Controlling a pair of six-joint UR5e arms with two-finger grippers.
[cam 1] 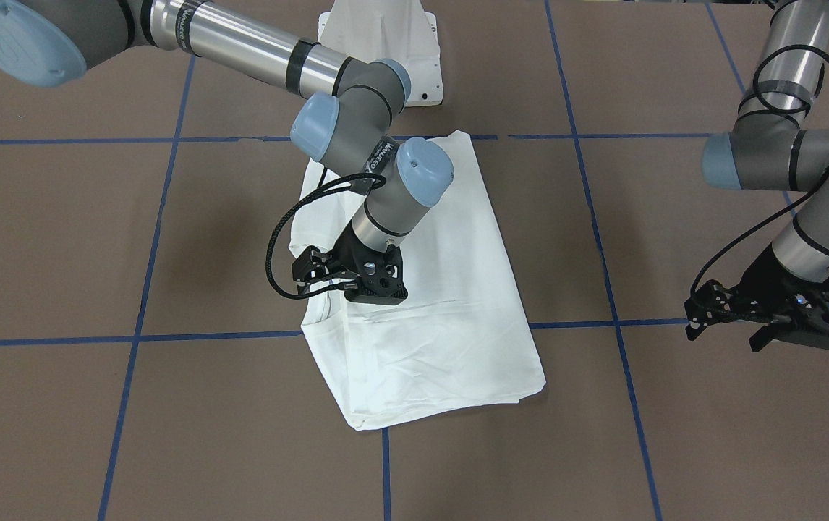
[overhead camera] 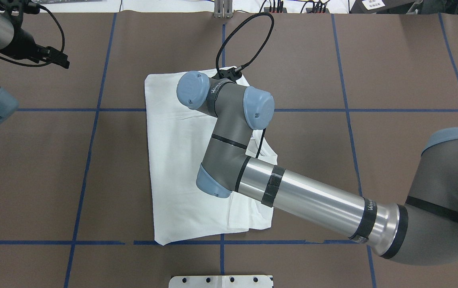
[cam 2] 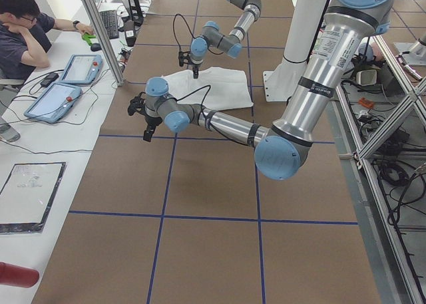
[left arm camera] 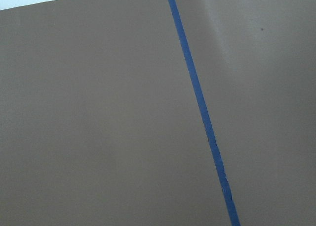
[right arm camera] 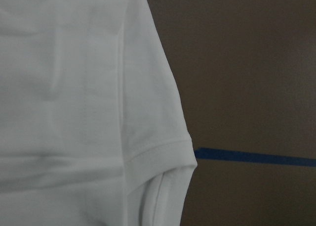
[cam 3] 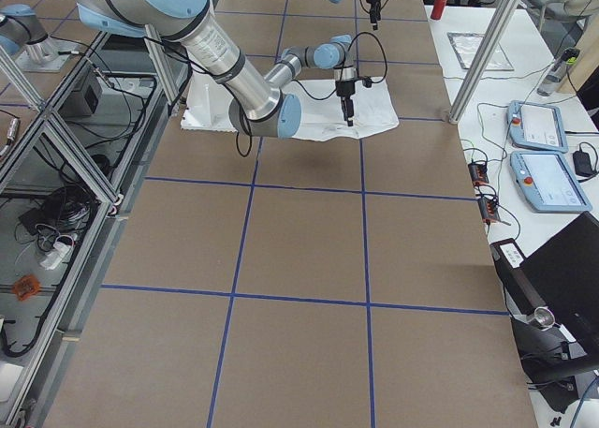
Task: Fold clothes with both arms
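Right pincer (cam 1: 371, 288) over shirt (cam 1: 443, 325) edge, left pincer (cam 1: 769, 329) apart

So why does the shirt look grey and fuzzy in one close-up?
Right wrist view: shirt dim and slightly soft, likely shaded by the right arm. Front view: same shirt looks bright white, soft shadow on the table. Overhead view: glare on that arm's silver tube.

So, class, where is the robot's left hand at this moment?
In the front-facing view the left hand hovers near the right edge over the brown table, well apart from the shirt lying at centre.
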